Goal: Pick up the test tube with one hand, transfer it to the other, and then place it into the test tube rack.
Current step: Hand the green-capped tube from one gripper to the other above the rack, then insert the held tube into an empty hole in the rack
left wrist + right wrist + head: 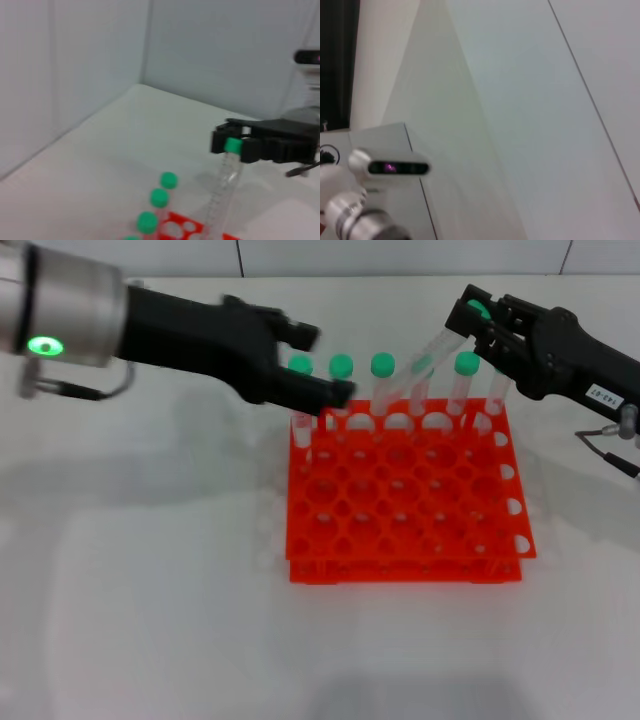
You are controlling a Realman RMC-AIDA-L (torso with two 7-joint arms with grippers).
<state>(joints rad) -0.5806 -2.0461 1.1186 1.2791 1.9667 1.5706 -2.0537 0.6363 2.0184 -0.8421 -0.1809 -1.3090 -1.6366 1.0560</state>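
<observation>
My right gripper (pixel 478 322), black with a white label, is shut on the green-capped top of the test tube (pixel 440 345). It holds the tube tilted over the back row of the orange-red rack (pixel 400 540). In the left wrist view the same gripper (pixel 235 145) holds the tube (pixel 222 190) by its cap, with the lower end pointing down toward the rack (pixel 175 229). My left gripper (pixel 328 363), on the arm with the green ring, is open and empty over the rack's back left corner.
Several other green-capped tubes (pixel 382 380) stand upright in the rack's back row; their caps also show in the left wrist view (pixel 159 198). The rack sits on a white table (pixel 150 590) with a pale wall behind. A cable (pixel 610 450) hangs by the right arm.
</observation>
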